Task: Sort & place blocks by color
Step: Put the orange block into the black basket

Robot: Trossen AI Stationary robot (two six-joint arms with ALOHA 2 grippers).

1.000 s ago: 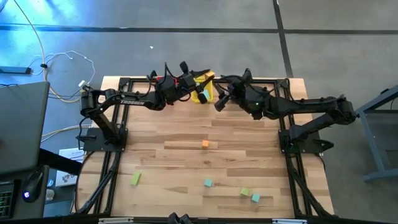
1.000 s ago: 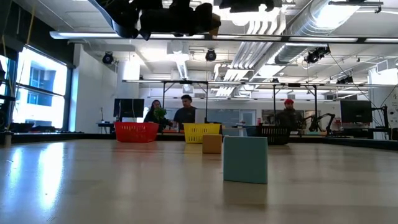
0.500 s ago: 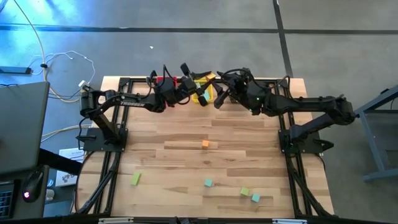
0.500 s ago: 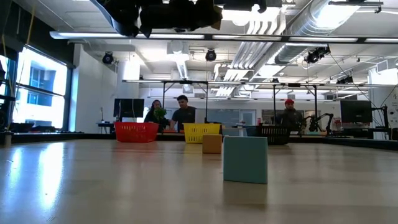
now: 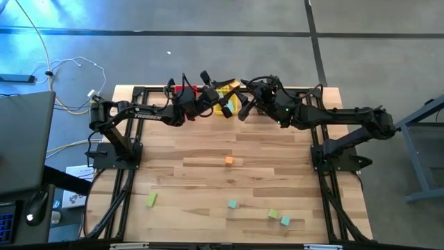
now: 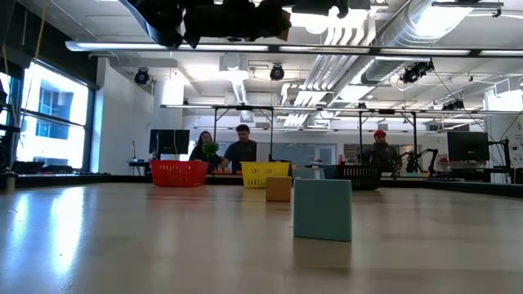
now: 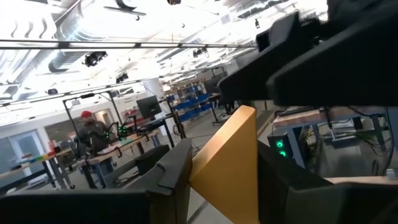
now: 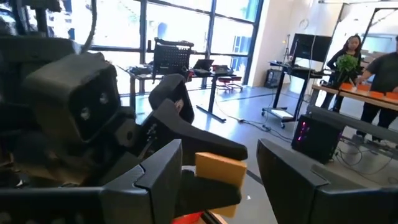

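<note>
Wooden table (image 5: 208,173), scattered blocks (image 5: 229,161); people (image 6: 237,151) at benches behind.

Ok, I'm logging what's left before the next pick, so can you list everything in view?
Wooden table: one, light wood, under both arms.
Small orange cube: one, table middle.
Teal cubes: two, near edge.
Yellow-green bar: one, near left.
Yellow-green cube: one, beside a teal cube.
Orange block: one, held above the far edge.
Red plastic bin, yellow plastic bin, black bin: one each, far edge.
People: three, in the room behind.
Left gripper: shut on the orange block, over the bins.
Right gripper: open, facing the left gripper.
</note>
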